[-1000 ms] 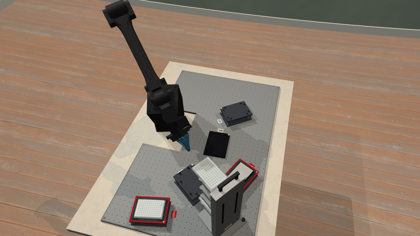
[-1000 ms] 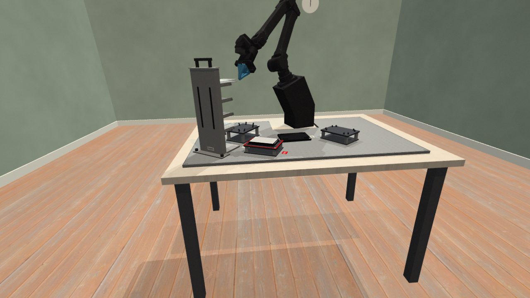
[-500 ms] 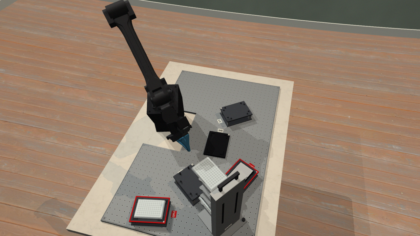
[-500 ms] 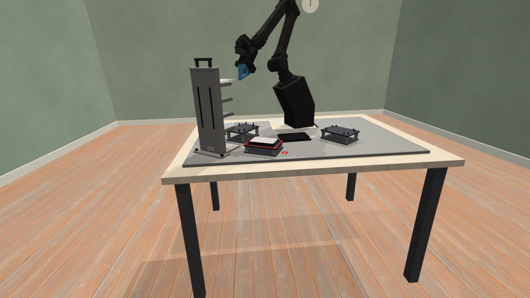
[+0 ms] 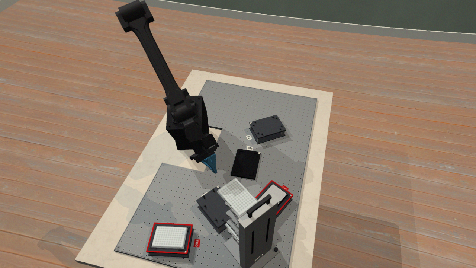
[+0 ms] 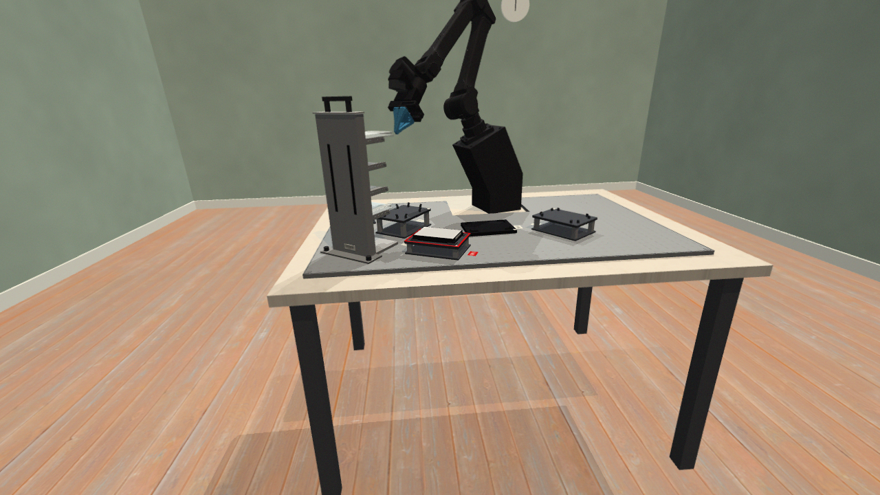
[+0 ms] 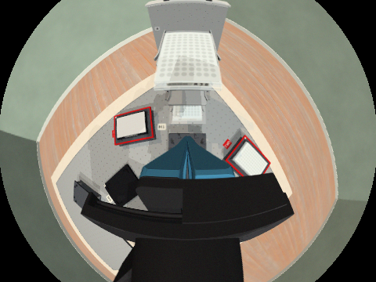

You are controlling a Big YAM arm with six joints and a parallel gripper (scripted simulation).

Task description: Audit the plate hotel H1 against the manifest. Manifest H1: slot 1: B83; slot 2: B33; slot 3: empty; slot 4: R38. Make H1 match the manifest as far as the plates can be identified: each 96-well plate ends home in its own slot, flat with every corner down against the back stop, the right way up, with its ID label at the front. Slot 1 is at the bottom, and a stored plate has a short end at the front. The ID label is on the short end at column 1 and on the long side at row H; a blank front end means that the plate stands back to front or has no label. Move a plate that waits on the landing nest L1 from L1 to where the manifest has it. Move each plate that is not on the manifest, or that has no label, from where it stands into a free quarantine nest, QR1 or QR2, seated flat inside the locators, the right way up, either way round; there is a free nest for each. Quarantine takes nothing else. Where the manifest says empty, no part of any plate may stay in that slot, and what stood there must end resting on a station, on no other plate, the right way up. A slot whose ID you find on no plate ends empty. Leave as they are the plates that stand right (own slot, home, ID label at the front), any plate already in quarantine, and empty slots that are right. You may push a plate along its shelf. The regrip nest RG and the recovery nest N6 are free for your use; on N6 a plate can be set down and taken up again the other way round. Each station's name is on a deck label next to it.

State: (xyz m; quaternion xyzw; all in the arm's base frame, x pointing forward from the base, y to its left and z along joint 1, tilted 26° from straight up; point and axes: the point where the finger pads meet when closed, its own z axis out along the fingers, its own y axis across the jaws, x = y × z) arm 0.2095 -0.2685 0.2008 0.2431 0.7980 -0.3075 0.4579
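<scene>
The grey plate hotel H1 (image 5: pixel 257 229) (image 6: pixel 344 178) (image 7: pixel 188 11) stands at the front of the deck. A white 96-well plate (image 5: pixel 238 196) (image 6: pixel 376 133) (image 7: pixel 188 58) lies in its top slot and sticks out well past the shelf's front. Another plate (image 7: pixel 186 112) shows on a lower shelf in the wrist view. My gripper (image 5: pixel 212 168) (image 6: pixel 401 127) (image 7: pixel 187 141) is shut and empty, fingertips pressed together. It hangs at about top-slot height, just in front of the protruding plate's front end and apart from it.
A white plate (image 5: pixel 169 237) (image 7: pixel 133 125) sits in one red-framed quarantine nest, and another plate (image 5: pixel 276 194) (image 6: pixel 436 234) (image 7: pixel 250 157) sits in the other one beside the hotel. The raised black nest RG (image 5: pixel 212 208) (image 6: pixel 403 215), the flat black N6 (image 5: pixel 245 163) (image 6: pixel 487 227) and the L1 nest (image 5: pixel 267 128) (image 6: pixel 564 220) hold nothing.
</scene>
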